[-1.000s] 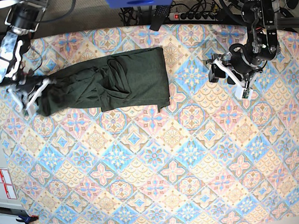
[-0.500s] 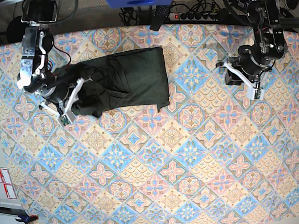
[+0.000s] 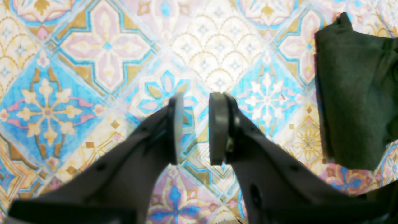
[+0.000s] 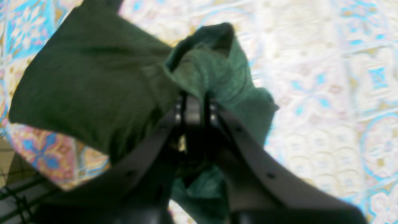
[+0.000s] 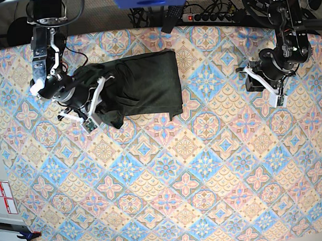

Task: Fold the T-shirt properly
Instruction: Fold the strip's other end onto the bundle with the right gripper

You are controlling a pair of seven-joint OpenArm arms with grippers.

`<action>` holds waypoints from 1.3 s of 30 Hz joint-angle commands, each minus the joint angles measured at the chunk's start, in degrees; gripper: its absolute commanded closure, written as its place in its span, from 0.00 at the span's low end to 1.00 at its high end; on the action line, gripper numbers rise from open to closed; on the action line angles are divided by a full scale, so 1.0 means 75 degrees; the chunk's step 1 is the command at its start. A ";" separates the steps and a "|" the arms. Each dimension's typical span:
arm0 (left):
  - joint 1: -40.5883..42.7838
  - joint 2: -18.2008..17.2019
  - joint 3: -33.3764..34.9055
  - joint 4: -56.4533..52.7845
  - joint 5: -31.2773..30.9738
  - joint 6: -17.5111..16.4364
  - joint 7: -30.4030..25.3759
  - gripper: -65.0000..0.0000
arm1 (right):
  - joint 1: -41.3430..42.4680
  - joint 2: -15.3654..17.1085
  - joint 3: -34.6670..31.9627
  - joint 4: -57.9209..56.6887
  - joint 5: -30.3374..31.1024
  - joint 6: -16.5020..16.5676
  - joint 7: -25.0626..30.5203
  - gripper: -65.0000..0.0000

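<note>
While the dark olive-green T-shirt [image 5: 142, 83] lies bunched at the far side of the patterned tablecloth [image 5: 170, 180], toward the base view's left, the right gripper [image 4: 193, 102] has its fingers [image 4: 186, 113] pinched tight on a raised fold of the fabric, which drapes over and around both fingertips. Well apart on the base view's right, the left gripper [image 3: 193, 127] hovers over bare cloth with a narrow gap between its pads [image 3: 217, 127], holding nothing. From its wrist view, the shirt's edge sits off to the right, clear of the fingers.
</note>
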 commanded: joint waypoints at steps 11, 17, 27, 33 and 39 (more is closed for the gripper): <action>0.0001 -0.0094 -0.0051 0.0105 -0.0056 -0.0013 -0.0125 0.79 | 0.0243 -0.0026 -0.1034 0.0396 0.0099 0.0009 0.0218 1.00; 0.0001 -0.0094 -0.0051 0.0105 -0.0056 -0.0013 -0.0125 0.79 | 0.0290 -0.0261 -0.1362 0.0478 0.0099 0.0009 0.0230 1.00; -0.0011 -0.0106 -0.0051 -0.0410 -0.0068 -0.0025 -0.0136 0.79 | 0.0630 -0.0647 -0.1936 0.0443 0.0076 0.0009 0.0230 1.00; 0.0001 -0.0106 -0.0051 -0.0410 -0.0068 -0.0025 -0.0136 0.79 | 0.1005 -0.0659 -0.2323 0.0267 0.0076 0.0009 0.0230 1.00; -0.0023 -0.0106 -0.0051 -0.0410 -0.0068 -0.0025 -0.0136 0.79 | 0.1404 -0.0659 -0.2769 -0.0448 0.0064 0.0009 0.0230 1.00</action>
